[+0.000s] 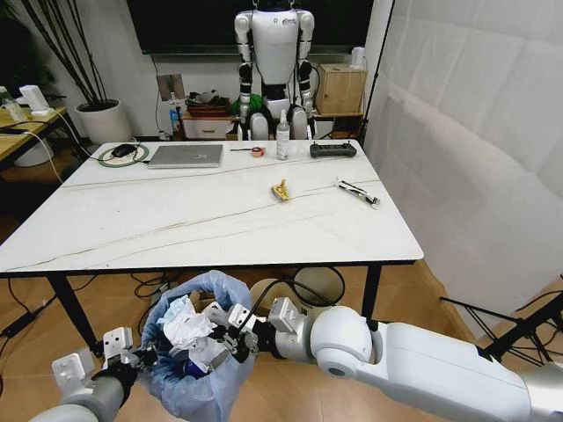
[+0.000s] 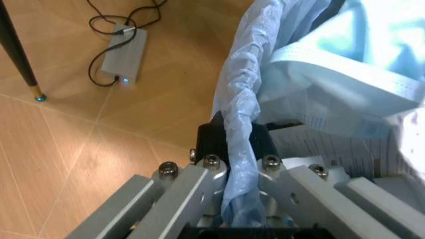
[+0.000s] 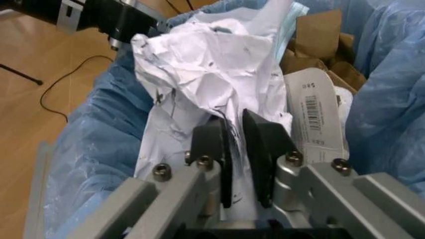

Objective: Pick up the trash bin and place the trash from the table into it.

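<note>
The trash bin, lined with a crinkly light-blue bag, stands on the floor in front of the white marble table. My left gripper is shut on its rim; in the left wrist view the black fingers clamp the bag's rolled edge. My right gripper is over the bin's mouth, opening around a crumpled white paper. Brown cardboard and a barcoded white wrapper lie inside. On the table lie a yellow snack wrapper and a white wrapper.
A silver laptop, a black controller, a bottle and a mouse sit along the table's far side. A white humanoid robot stands behind. Cables and a power brick lie on the floor near a black table leg.
</note>
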You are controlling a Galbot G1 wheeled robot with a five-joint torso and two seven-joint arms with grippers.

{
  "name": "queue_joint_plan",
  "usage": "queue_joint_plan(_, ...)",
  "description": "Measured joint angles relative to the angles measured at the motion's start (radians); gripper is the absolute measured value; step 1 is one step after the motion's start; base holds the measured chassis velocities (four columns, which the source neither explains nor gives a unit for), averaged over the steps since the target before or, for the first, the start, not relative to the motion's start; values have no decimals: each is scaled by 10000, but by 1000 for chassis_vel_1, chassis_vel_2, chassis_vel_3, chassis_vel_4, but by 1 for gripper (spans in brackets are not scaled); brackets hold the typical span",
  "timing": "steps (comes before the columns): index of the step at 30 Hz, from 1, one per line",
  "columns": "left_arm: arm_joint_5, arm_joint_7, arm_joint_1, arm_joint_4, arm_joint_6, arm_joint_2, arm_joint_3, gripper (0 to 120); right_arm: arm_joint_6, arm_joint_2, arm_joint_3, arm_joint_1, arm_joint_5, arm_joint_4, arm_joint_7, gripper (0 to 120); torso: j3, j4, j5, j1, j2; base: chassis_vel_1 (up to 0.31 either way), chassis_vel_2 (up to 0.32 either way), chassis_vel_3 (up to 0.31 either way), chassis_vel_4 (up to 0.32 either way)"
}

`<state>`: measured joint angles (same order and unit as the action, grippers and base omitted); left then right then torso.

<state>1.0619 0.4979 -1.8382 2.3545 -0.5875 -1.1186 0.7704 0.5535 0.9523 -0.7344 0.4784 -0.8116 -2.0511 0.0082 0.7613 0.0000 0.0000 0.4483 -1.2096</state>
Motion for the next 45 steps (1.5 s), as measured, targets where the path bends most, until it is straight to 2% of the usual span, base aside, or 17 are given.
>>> queue_joint_plan(1, 0, 0, 0, 0, -1, -1, -1, 0, -23, 18, 0, 4, -28, 15, 21, 16, 0, 0, 0, 0, 0, 0, 0, 0, 0)
queue_joint_plan(2, 1, 1, 0, 0, -2, -2, -2, 0, -75, 45, 5, 13, -85, 41, 61, 25, 0, 1, -1, 0, 0, 0, 0, 0, 0)
queue_joint_plan(5, 5, 1, 6, 0, -3, -3, -2, 0, -164, 78, 76, 27, -202, 84, 137, 30, 0, 0, 0, 0, 0, 0, 0, 0, 0)
queue_joint_plan(10, 12, -2, 64, -69, -3, 2, -36, 0, -201, 20, 220, -2, -488, -82, 181, 52, 0, 1, 0, 0, 0, 0, 0, 0, 0)
queue_joint_plan(11, 12, -2, 64, -69, -3, 2, -36, 0, -201, 20, 220, -2, -488, -82, 181, 52, 0, 1, 0, 0, 0, 0, 0, 0, 0)
queue_joint_plan(18, 20, -2, 126, -104, -5, 18, -64, 0, -241, -104, 356, 17, -468, -130, 194, 81, 0, 0, 0, -2, 0, 0, 0, 0, 0)
queue_joint_plan(19, 20, -2, 126, -104, -5, 18, -64, 0, -241, -104, 356, 17, -468, -130, 194, 81, 0, 0, 0, -2, 0, 0, 0, 0, 0)
queue_joint_plan(24, 46, 2, 125, -104, -9, 56, -39, 0, -257, -279, 374, 1, -443, -251, 186, 99, 0, 1, 0, -1, 0, 0, 0, 0, 0)
queue_joint_plan(36, 70, 20, 117, -75, -11, 16, -52, 0, -405, -821, 856, 290, -418, -663, 182, 100, 0, 0, 0, -1, 0, 0, 0, 0, 0)
queue_joint_plan(45, -122, -19, -140, -36, -8, -110, -52, 0, -500, -480, 2941, 681, -1040, -79, 833, 100, 0, 1, 1, -1, -1, 0, 0, 0, 0)
